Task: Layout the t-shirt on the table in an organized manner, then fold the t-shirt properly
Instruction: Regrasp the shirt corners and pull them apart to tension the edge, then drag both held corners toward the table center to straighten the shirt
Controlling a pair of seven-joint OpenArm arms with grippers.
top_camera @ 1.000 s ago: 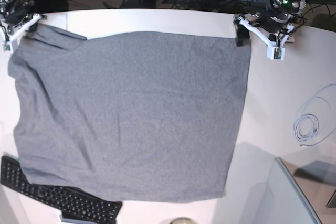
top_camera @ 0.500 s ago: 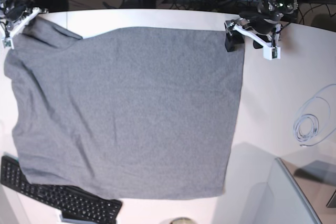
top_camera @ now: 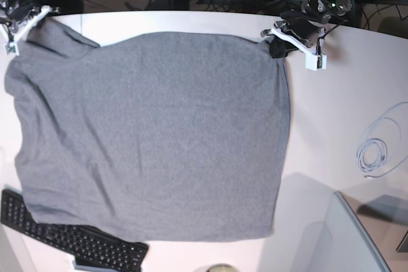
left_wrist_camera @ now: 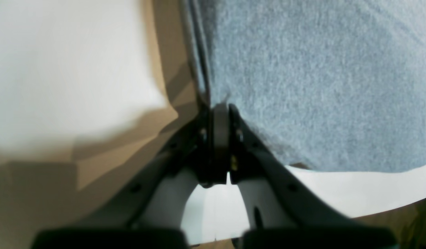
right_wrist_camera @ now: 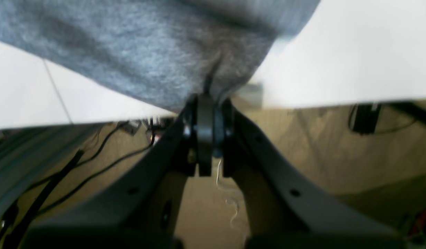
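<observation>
The heather-grey cotton t-shirt [top_camera: 153,135] lies spread across the large white table [top_camera: 338,106], both the left gripper [top_camera: 274,46] and the right gripper [right_wrist_camera: 206,100] clamped on its corners; folding appears unstarted.

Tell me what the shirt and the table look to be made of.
Shirt: soft knit, likely cotton jersey; matte heather grey with a fuzzy, flecked surface in the wrist views. Table: hard, smooth white top, probably laminate or painted board; faint sheen, with soft shadows.

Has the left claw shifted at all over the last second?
Yes. In the base view the left claw has slid toward image-left along the table's far edge, away from the coiled cable, and now pinches the t-shirt corner.
</observation>
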